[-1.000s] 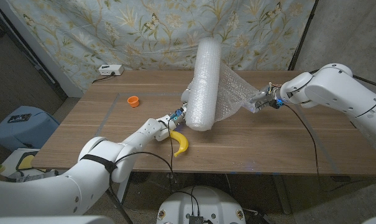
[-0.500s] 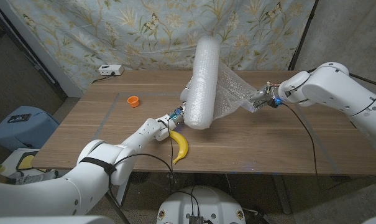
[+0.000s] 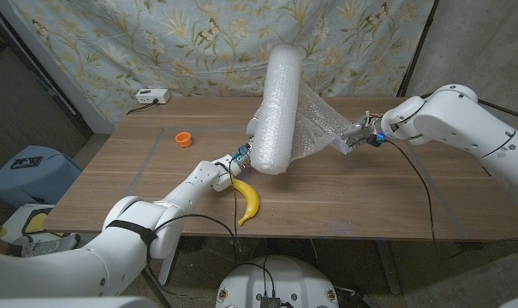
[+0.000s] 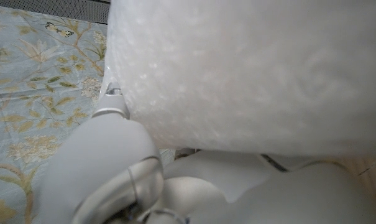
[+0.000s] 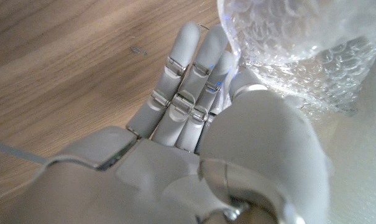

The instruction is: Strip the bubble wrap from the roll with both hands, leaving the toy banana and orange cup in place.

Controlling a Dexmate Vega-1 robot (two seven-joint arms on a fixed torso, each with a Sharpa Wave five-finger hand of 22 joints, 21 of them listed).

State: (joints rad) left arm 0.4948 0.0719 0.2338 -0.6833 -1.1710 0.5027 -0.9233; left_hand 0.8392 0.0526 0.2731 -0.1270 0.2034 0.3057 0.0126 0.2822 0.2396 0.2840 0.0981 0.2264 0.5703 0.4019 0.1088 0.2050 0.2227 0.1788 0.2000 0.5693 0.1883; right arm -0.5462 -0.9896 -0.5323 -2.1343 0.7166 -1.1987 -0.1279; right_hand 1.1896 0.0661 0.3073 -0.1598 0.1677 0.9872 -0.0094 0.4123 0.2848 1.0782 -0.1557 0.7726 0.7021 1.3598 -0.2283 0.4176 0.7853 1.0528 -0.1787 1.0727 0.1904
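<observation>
Both your hands are on the bubble wrap, with the roll held up in the air above mid-table.

Your right hand (image 3: pixel 359 137) pinches the free sheet of bubble wrap (image 3: pixel 323 124) between thumb and fingers (image 5: pixel 194 74), which lie straight and pressed together above the wooden table (image 3: pixel 370 197); the sheet runs taut from that pinch back to the roll (image 3: pixel 277 107). Your left hand (image 3: pixel 241 158) is on the roll at its middle, from behind (the left wrist view shows a fingertip (image 4: pixel 112 102) touching the wrap, but whether the fingers close around it cannot be told). The roll is tilted, its top toward the floral curtain (image 3: pixel 199 43). The toy banana (image 3: pixel 247 201) lies just beside your left wrist, near the front edge. The orange cup (image 3: pixel 183 139) sits well apart, toward the table's left. No brand, label or writing can be read.
</observation>
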